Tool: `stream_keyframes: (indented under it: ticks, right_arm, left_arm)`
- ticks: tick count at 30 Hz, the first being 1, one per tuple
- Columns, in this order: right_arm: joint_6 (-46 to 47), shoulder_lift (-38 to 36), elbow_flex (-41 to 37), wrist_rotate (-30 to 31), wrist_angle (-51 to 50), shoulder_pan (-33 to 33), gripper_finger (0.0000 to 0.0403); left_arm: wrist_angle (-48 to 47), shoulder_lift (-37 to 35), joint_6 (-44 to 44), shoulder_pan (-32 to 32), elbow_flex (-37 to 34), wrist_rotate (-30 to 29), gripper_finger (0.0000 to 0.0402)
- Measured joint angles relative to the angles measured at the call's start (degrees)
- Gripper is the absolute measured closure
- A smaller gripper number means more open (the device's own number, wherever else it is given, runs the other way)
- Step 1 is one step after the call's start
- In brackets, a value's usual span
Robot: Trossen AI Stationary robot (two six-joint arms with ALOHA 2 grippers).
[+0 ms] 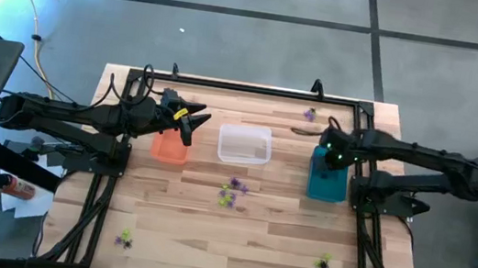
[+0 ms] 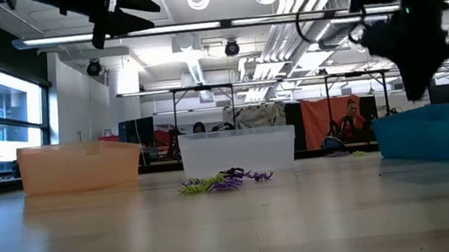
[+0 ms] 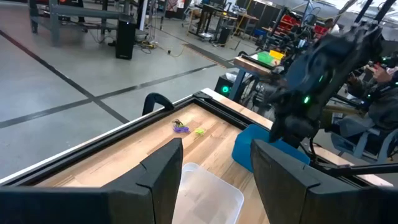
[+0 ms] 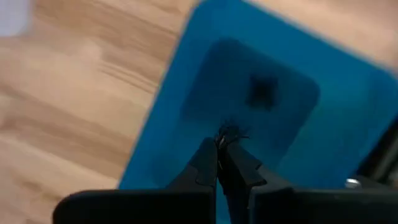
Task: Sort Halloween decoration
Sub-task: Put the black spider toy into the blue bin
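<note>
— How far along is the sorting?

— Early. My right gripper (image 4: 219, 144) hangs over the teal bin (image 4: 186, 93), pinched tight on a black spider trinket (image 4: 229, 132); a dark one already lies inside. My left gripper (image 3: 214, 171) gapes empty above the orange bin (image 1: 169, 147).

— What's left?

— The cluster (image 1: 231, 191) near the clear bin (image 1: 244, 144), and scattered strays.

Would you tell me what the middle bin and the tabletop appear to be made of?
The clear bin looks like thin translucent plastic with a frosted finish: the wood shows faintly through its walls. The table looks like light butcher-block wood with a smooth matte finish: parallel strips and grain lines are visible, though it may be a laminate.
</note>
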Motion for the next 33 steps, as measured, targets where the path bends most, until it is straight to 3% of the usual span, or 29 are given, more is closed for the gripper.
stream_keyframes:
  ticks: [8,21,26,33]
  right_arm:
    - [6.64,0.09,-11.15,-4.33,12.69,-0.69,0.0403]
    - [10.28,0.20,-12.35,1.23,14.53,-0.69,0.0390]
    - [10.52,0.22,-12.35,1.74,14.49,-0.69,0.0356]
    - [10.17,0.22,-12.04,4.67,13.77,-0.69,0.0269]
  left_arm:
    - [0.00,0.00,0.07,0.00,0.00,0.02,0.0225]
    - [-0.02,0.00,0.09,0.00,0.00,0.04,0.0225]
    - [-0.02,0.00,0.08,0.00,0.00,0.04,0.0225]
    - [-0.03,0.00,0.13,-0.02,0.00,0.05,0.0225]
